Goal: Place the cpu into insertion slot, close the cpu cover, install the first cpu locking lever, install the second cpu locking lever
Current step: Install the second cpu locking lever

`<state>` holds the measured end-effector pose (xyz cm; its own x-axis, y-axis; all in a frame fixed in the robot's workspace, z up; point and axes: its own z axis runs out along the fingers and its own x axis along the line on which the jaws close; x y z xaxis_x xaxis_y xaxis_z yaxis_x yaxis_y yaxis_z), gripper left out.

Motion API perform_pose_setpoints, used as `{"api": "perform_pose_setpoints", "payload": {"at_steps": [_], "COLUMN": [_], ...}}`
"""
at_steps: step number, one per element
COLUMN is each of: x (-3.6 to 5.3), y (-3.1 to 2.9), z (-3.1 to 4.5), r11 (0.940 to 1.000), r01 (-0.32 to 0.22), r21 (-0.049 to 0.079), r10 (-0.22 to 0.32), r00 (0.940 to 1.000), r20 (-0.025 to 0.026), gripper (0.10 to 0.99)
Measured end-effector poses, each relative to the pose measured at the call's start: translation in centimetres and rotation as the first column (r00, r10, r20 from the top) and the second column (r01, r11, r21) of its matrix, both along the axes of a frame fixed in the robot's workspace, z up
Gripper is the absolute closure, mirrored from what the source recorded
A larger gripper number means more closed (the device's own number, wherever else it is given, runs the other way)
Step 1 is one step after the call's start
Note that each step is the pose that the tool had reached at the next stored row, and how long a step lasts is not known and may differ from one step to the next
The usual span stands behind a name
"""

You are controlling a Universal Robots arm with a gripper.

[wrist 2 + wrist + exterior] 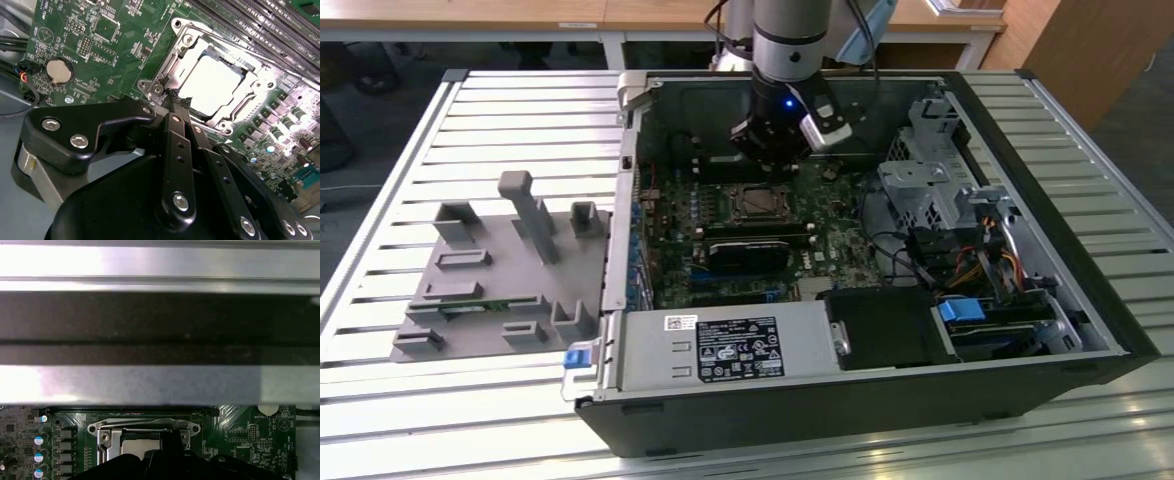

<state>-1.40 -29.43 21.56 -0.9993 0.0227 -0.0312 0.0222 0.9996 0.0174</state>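
Looking across the exterior view, I see the open computer case [1067,250] lying on a slatted metal table [480,110], with a grey moulded fixture [494,270] resting on the slats to the exterior view's left of it. Inside the case sit the green motherboard [720,230], a power supply box [720,345] along the near wall, and a drive cage with bundled cables [974,265] on the exterior view's right. A long black card [747,250] stands on the board just in front of the socket.

My arm comes down into the case, and the gripper [771,150] hangs just above the far edge of the insertion slot [754,203]. In the second wrist view the gripper [178,100] has its 2 black fingers [174,120] pressed together with nothing between them, their tips near a corner of the cpu cover [172,62].

The cpu [212,85] lies seated in the slot, its pale top glaring through the window of the cover, which lies flat over it. A round coin battery [59,70] sits well apart on the board.

In the first wrist view the case wall [160,325] blocks much of the scene, and the black finger bodies hide the near part of the cover [145,432]. I cannot tell how the locking levers stand.
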Motion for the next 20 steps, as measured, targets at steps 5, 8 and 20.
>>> {"api": "perform_pose_setpoints", "payload": {"at_steps": [5, 8, 20], "x": [0.00, 0.00, 0.00], "y": [-0.51, -0.75, -2.11], "z": [0.00, 0.14, 2.61], "r11": [1.0000, 1.0000, 1.0000], "r01": [0.000, 0.000, 0.000], "r21": [0.000, 0.000, 0.002], "r10": [0.000, 0.000, 0.000], "r00": [1.0000, 1.0000, 1.0000], "r20": [0.0000, 0.0000, 0.0000], "gripper": [0.980, 0.980, 0.980]}}
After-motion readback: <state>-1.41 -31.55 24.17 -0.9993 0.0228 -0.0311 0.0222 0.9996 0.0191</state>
